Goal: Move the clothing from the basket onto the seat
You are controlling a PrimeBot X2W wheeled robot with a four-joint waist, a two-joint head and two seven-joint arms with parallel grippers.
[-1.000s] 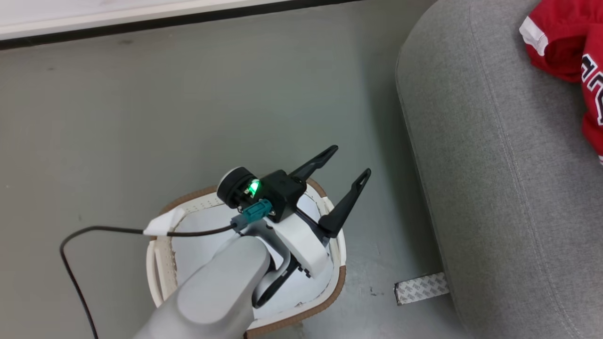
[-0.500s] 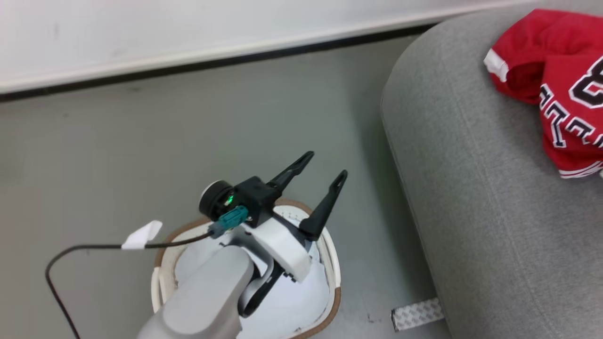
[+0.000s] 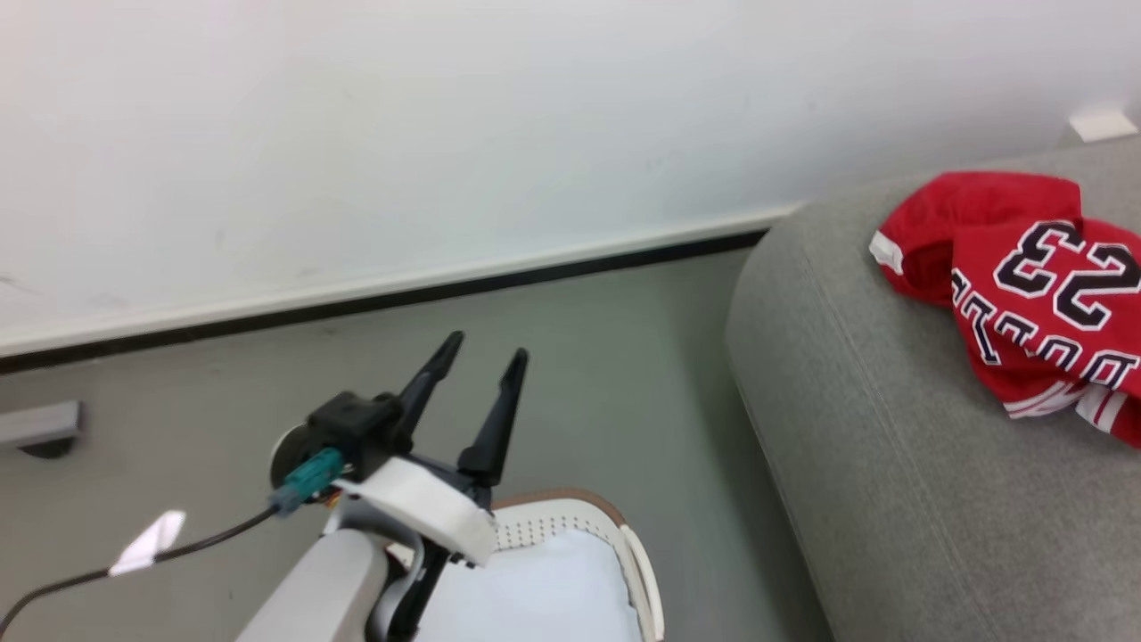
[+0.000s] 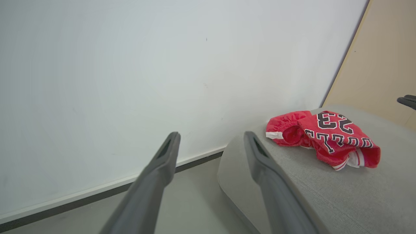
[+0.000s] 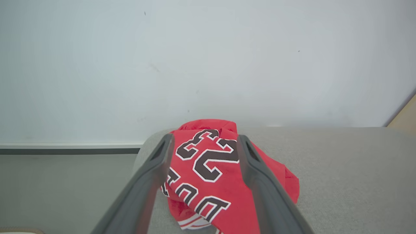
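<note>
Crumpled red clothing (image 3: 1025, 294), "23" uppermost, resting on the seat (image 3: 891, 464) near its rounded end; none visible in the exposed part of the basket (image 3: 637, 553). Straight ahead of the right gripper (image 5: 204, 139), framed by 2 spread, empty fingers, apparently just clear. Well apart from the left gripper (image 3: 488, 348), likewise spread and empty above the basket. Likely nothing left to fetch.

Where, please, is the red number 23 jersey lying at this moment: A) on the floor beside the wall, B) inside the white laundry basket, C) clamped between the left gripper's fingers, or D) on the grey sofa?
D: the red jersey lies crumpled on top of the grey sofa, and the right gripper is pointed towards it with its fingers spread apart and gripping nothing.
</note>
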